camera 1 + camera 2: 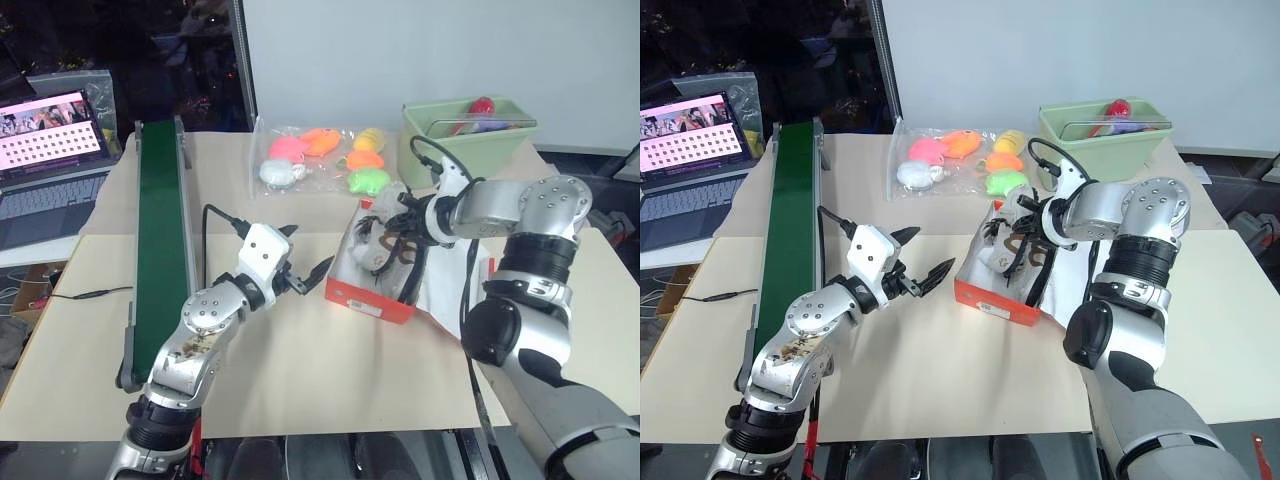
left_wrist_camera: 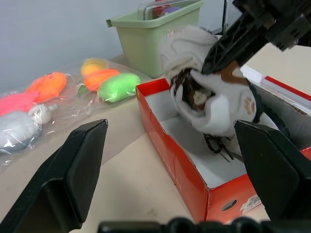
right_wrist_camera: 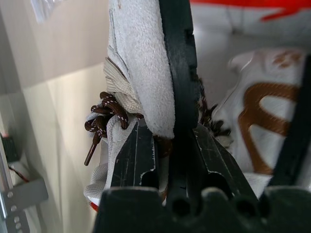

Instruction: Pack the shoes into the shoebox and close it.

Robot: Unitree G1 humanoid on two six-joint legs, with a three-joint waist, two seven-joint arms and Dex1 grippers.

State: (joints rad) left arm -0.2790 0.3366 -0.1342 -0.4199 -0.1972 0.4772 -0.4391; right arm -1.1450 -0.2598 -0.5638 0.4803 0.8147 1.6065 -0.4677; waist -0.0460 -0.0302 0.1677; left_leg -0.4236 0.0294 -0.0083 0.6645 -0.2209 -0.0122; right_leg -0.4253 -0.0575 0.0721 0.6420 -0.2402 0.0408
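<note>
Whitish-beige suede was pinched between the black fingers of the right end effector (image 1: 392, 232), which pointed down and toward the robot's left, over the open shoebox (image 1: 372, 296). The right arm was bent at the elbow, and its wrist was turned steeply downward. It gripped one shoe (image 2: 204, 92) by the upper edge, so that the shoe hung tilted just above the white inside of the box, with its dark brown laces (image 3: 104, 116) loose below. The second shoe (image 3: 257, 131), with a brown mark on its side, lay inside the box, just beside the held one.

The left arm reached forward, low over the worktop (image 1: 300, 370), with its wrist about level. The left end effector (image 1: 305, 275) pointed toward the near end of the shoebox, its fingers spread wide and holding nothing. It stood near the red-orange wall of the box but apart from it.
</note>
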